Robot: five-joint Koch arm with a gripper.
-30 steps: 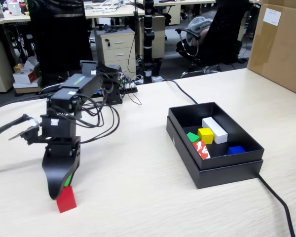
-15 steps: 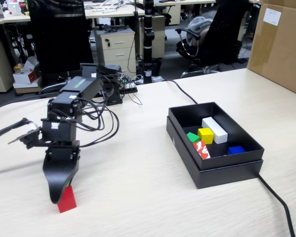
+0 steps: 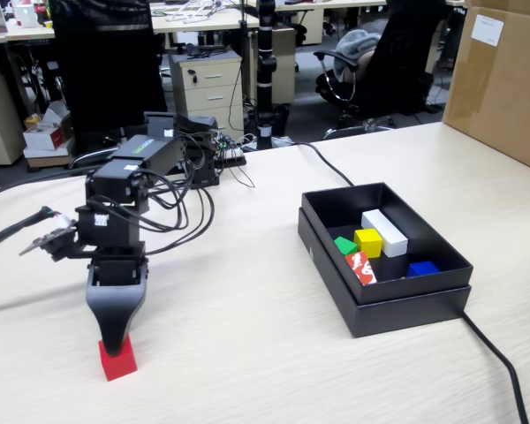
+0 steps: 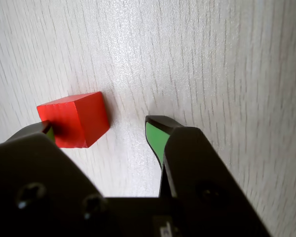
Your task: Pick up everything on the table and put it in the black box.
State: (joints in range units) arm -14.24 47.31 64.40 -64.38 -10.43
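- Gripper (image 4: 101,129) points straight down at the table (image 3: 247,353); in the wrist view its jaws stand apart, gripping nothing, green pads on the inner faces.
- Red cube (image 4: 74,119) lies in the gap between the jaws in the wrist view, pressed against the left jaw tip and clear of the right one, with bare tabletop (image 4: 212,59) between cube and right jaw.
- In the fixed view the gripper (image 3: 115,346) appears as a single dark wedge, its tip right over the red cube (image 3: 117,361); the cube rests flat on the table, directly under the tip.
- Cable bundle (image 3: 172,212) loops off the arm just above and to the right of the gripper in the fixed view.
- Black box (image 3: 397,305) sits well to the right of the gripper, open side up.
- Inside the box, left to right in the fixed view: green cube (image 3: 345,246), red block with white print (image 3: 361,267) just in front of it, yellow cube (image 3: 368,242) touching the green one, long white block (image 3: 385,232) beside the yellow one, blue block (image 3: 422,268) nearest the right wall.
- Brown carton (image 3: 503,79) stands at the far right, well away from the gripper.
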